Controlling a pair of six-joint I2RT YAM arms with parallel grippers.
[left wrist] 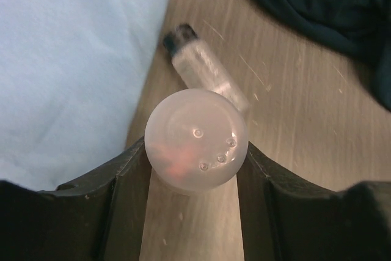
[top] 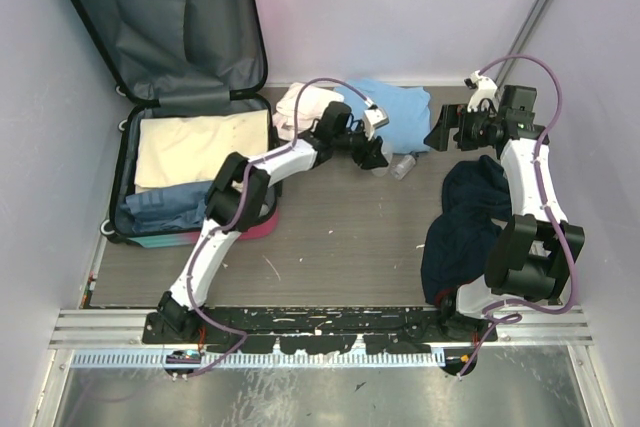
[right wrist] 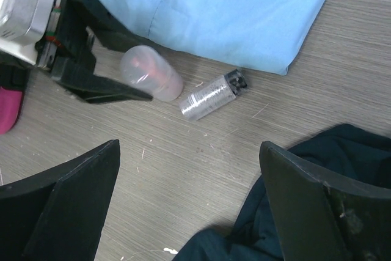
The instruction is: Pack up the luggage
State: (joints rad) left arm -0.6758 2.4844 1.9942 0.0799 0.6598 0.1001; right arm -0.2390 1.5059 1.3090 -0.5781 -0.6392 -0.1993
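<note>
**Left gripper closing on a frosted bottle beside the open luggage**

Top view. The luggage [top: 150, 27] is lying open at the far left of the table [top: 340, 247], its lid leaning up against the back wall. A cream cloth [top: 200, 147] and a folded blue garment [top: 165, 209] are lying in its lower half. My left gripper [top: 378, 157] is reaching right of the luggage, to the near edge of a light blue garment [top: 395, 112]. My right gripper [top: 440, 132] is hovering just right of that garment, above a dark navy cloth heap [top: 465, 222]. A pale pile of clothes [top: 300, 107] is sitting between the luggage and the light blue garment.

Left wrist view. My left fingers [left wrist: 131, 175] are pressing on both sides of a frosted bottle [left wrist: 195, 142], so I am grasping it. The bottle is facing the camera end on. A clear vial [left wrist: 204, 68] with a dark cap is lying flat on the table just beyond it. The light blue garment is lying to the left and the navy heap at the far right.

Right wrist view. My right fingers [right wrist: 73, 194] are standing wide apart and released, with nothing between them. Beyond them, the left gripper is clamping the frosted bottle, with the vial lying just to its right. The luggage is not showing in the left wrist view.
</note>
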